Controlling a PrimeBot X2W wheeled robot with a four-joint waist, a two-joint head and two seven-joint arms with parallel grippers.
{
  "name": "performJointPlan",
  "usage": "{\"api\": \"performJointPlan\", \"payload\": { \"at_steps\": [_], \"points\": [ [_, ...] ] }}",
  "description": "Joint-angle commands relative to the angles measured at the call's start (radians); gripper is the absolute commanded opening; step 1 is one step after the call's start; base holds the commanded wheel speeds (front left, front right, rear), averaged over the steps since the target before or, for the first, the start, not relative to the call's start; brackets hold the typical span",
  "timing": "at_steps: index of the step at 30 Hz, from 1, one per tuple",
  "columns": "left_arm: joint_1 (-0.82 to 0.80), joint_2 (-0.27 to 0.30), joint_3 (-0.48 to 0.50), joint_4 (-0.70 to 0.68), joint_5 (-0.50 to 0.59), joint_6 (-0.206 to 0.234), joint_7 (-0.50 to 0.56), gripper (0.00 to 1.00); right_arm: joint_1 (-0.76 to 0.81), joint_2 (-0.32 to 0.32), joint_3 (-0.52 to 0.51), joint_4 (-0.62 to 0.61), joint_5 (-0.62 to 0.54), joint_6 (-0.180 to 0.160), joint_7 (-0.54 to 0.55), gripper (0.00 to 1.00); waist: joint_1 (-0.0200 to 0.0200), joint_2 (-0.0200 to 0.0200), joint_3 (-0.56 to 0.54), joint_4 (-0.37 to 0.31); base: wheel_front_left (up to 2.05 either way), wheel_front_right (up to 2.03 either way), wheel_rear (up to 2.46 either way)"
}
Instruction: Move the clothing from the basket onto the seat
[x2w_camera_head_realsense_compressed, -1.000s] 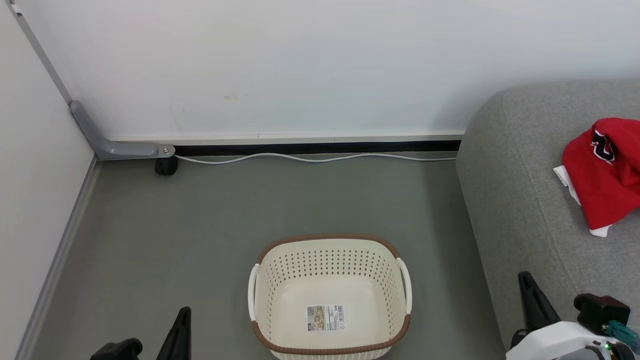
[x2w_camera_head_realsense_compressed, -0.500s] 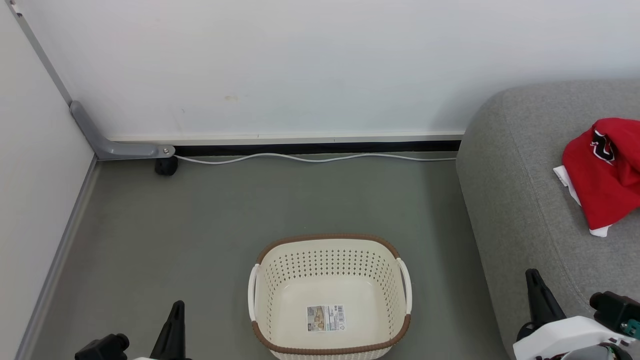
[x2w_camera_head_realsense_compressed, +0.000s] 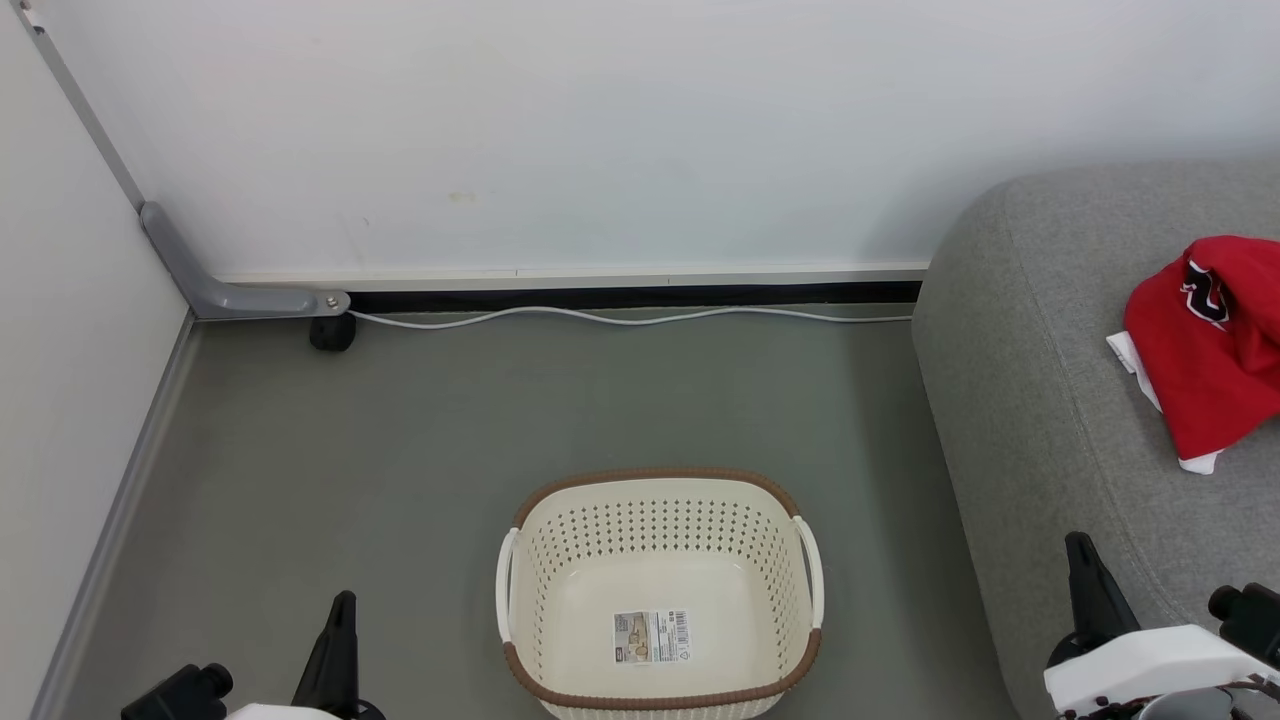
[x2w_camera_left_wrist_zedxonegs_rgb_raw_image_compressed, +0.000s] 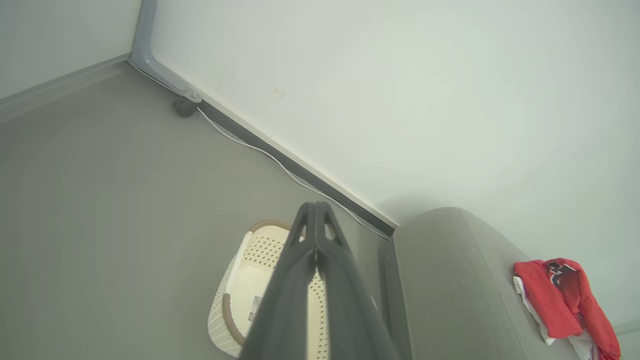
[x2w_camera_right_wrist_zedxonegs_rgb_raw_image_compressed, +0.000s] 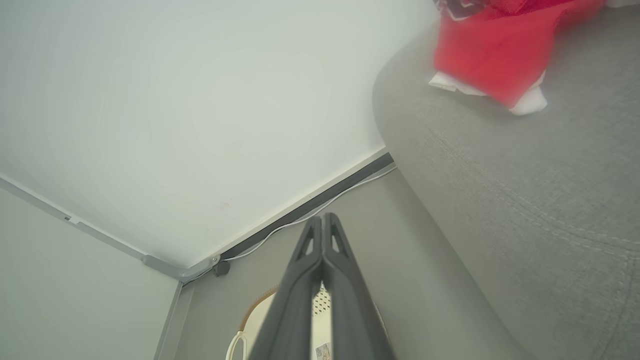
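Left wrist view shows left hand (x2w_camera_left_wrist_zedxonegs_rgb_raw_image_compressed: 315, 207) pressed together, empty; right hand (x2w_camera_right_wrist_zedxonegs_rgb_raw_image_compressed: 324, 217) likewise

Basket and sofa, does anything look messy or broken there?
Nothing looks broken or spilled. The basket stands upright and empty, just a sticker on its floor. The red clothing lies crumpled, not folded, on the sofa, and a white cable runs loose along the wall.

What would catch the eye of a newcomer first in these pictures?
The red clothing lies crumpled on the grey seat at the right, the brightest thing in view. The cream basket stands on the floor in the middle, holding no clothes, a barcode sticker on its bottom.
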Motion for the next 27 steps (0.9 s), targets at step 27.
{"api": "performJointPlan", "payload": {
  "at_steps": [27],
  "points": [
    [-0.087, 0.018, 0.046, -0.057, -0.299, -0.001, 0.080, 0.00, -0.034, -0.002, -0.029, -0.073, 0.314, 0.002, 0.083, 0.00, -0.0001, 0.0000, -0.001, 0.000, 0.00, 0.00, 0.00]
  ]
}}
